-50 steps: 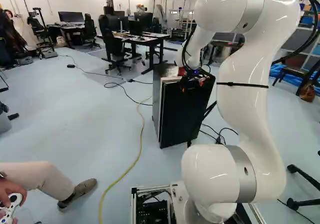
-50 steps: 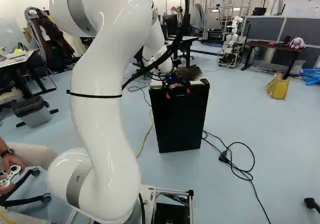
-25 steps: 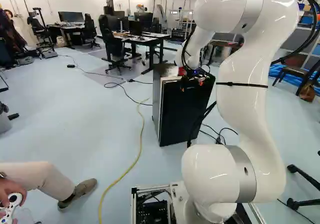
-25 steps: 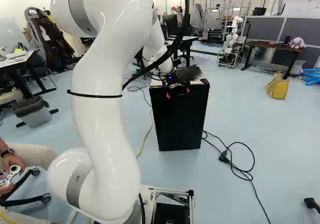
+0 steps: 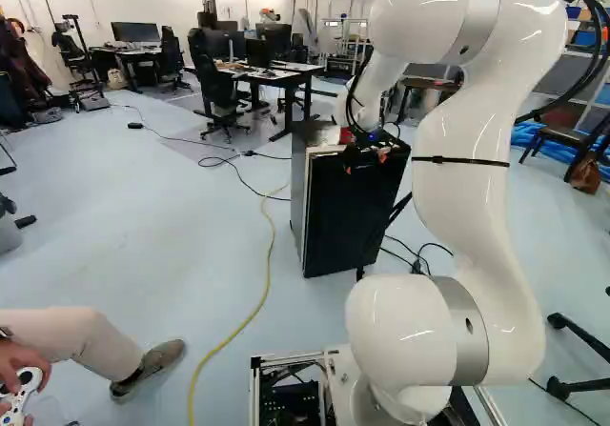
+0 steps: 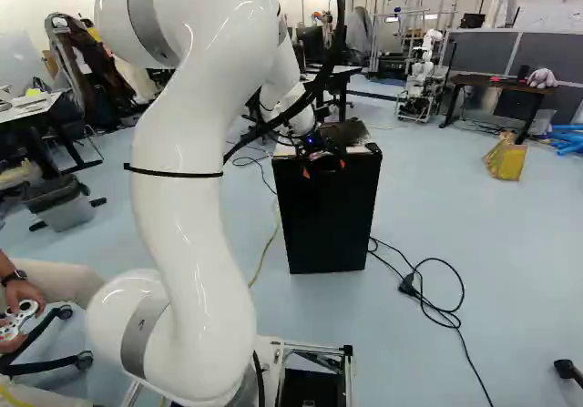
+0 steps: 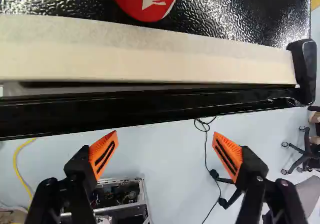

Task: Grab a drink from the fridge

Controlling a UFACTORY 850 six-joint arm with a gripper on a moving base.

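Wrist view: fridge top [image 7: 240, 16] (pebbled), floor [image 7: 165, 156].

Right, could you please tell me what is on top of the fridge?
A red object with a white star rests on the fridge. In both base views, the arm hides part of its top, and anything there.
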